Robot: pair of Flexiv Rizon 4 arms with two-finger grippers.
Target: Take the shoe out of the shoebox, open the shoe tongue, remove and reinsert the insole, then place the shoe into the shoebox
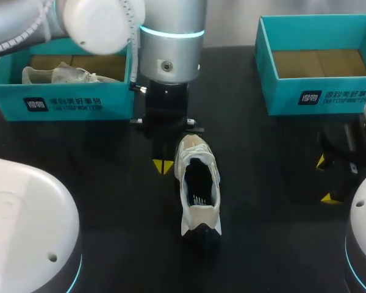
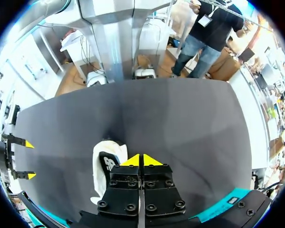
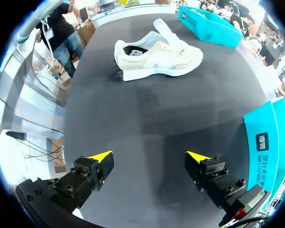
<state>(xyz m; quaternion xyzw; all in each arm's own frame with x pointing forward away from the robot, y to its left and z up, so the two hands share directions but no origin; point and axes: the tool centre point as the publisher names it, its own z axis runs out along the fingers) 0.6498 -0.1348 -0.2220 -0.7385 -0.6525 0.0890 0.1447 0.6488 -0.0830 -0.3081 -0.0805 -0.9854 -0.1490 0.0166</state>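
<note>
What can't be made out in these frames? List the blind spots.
- Head view: the left arm covers part of the left shoebox; the pale thing inside it cannot be identified.
- Head view: the shoe has an opening too dark to see what lies inside.
- Left wrist view: the left gripper hides most of the shoe behind its own body.
- Head view: the right gripper is partly hidden by its own arm.

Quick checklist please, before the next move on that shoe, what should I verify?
1. Shoe out of its box and upright: ok.
2. Left gripper open for a grasp: not ok, it is shut beside the toe.
3. Right gripper open: ok, well apart from the shoe.
4. Insole seated inside: cannot tell, the opening is dark.
5. Right box empty for the return: ok.
</note>
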